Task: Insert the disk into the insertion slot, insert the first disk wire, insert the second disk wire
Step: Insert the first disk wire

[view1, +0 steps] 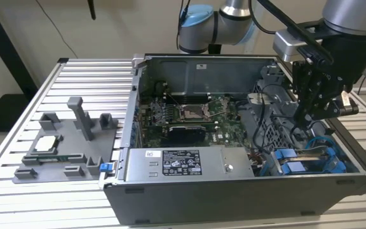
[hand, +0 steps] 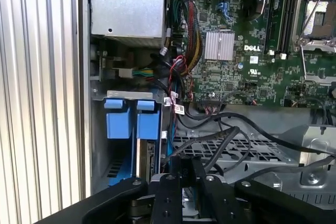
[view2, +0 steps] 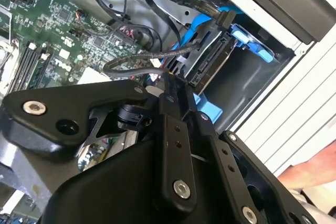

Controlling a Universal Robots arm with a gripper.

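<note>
The disk (view2: 212,64) sits in the insertion slot (view1: 304,164) at the case's corner on the exterior view's right, its blue carrier tabs (hand: 116,121) at the case wall. My gripper (view1: 307,121) reaches down into the case just beside that bay. Its black fingers stand close together in both wrist views, with the gripper (view2: 169,82) (hand: 186,162) shut. A black wire (view2: 136,62) runs past the fingertips toward the disk's connector edge; I cannot tell whether it is gripped. A black cable (view2: 202,9) ends in a black plug (view2: 227,20) at the disk's end.
The motherboard (view1: 189,114) fills the case floor, with the silver power-supply box (view1: 183,164) along the near wall. Loose black cables (hand: 236,135) lie over the perforated plate beside the bay. A grey fixture (view1: 62,143) stands on the slatted table. A person's hand (view2: 310,174) is outside the case.
</note>
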